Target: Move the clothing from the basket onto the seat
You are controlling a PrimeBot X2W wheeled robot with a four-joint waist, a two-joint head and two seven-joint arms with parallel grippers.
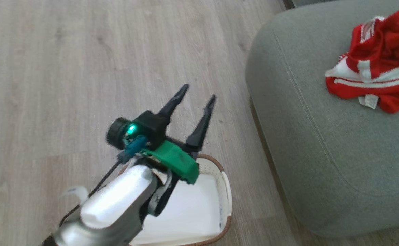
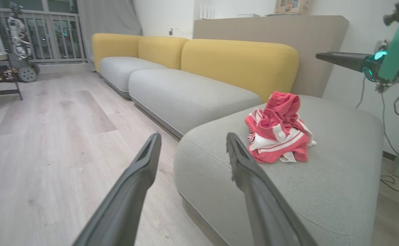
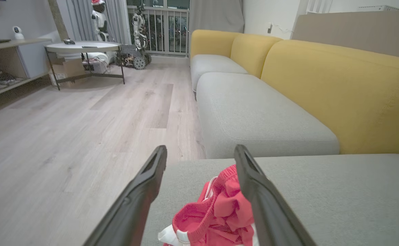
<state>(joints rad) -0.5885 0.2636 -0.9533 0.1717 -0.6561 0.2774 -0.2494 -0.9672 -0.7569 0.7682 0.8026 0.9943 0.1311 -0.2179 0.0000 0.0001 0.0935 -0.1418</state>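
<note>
The clothing (image 1: 376, 75) is a crumpled red heap with white stripes, lying on the grey seat (image 1: 322, 164) at the right. On the floor beside the seat stands the basket (image 1: 224, 191), white inside with a brown rim, partly hidden by my left arm. My left gripper (image 1: 199, 93) hangs open above the basket's far end, holding nothing. In the left wrist view its fingers (image 2: 192, 140) frame the seat's corner (image 2: 288, 194), with the clothing (image 2: 278, 131) beyond. My right gripper (image 3: 200, 150) stands open above and back from the clothing (image 3: 216, 215), its fingers clear of the heap.
A sofa with yellow backs (image 3: 339, 92) and further grey cushions (image 3: 254, 116) runs away from the seat. Pale wood floor (image 1: 83, 68) lies open to the left. A round white table (image 3: 83, 48), a low shelf (image 3: 1, 68) and parked robots (image 2: 15, 48) stand far off.
</note>
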